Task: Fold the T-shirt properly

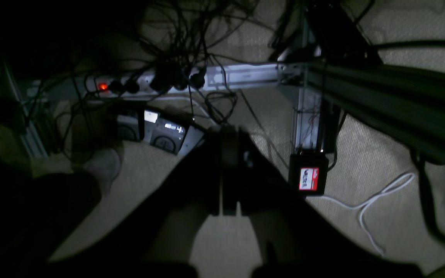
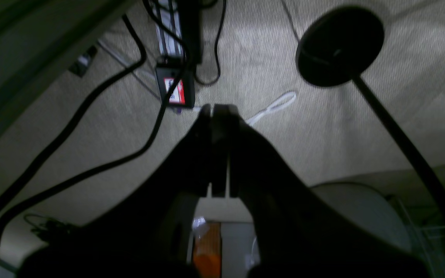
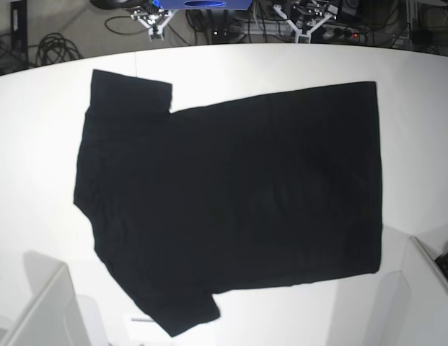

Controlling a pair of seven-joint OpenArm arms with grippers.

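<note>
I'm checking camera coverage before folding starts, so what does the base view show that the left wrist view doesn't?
Only the base view shows the T-shirt, spread flat and plain black side up on the white table, sleeves toward that view's left.

Only the left wrist view shows the left gripper up close, shut and empty, over carpet with a power strip, its red switch lit, and a white cable.

Both share only the left gripper and dark cables on the floor; both grippers appear at the top edge of the base view.

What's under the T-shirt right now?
The T-shirt lies spread flat on the white table. Only bare tabletop shows around it; anything beneath the cloth is hidden.
</note>
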